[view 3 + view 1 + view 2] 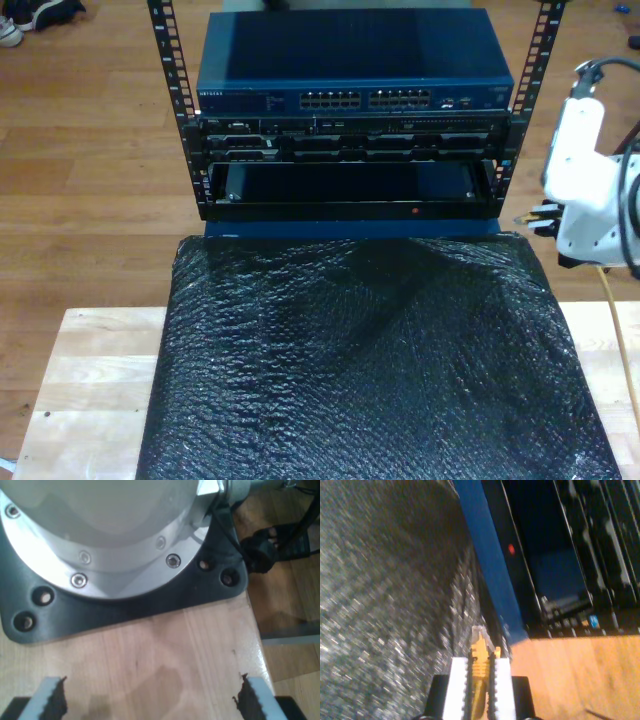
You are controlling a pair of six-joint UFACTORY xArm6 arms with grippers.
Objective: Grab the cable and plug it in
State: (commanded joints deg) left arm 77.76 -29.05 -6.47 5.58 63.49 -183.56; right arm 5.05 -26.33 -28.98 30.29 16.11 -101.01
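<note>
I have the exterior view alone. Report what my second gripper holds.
Observer: The cable, clamped with its clear plug sticking out past the pads.
Operator: Say where my second gripper aims that plug.
Observer: Along the edge of the black mat, toward a blue panel.
Operator: Now report my first gripper.
Observer: It is open over the bare wooden table, beside an arm's black base plate.
</note>
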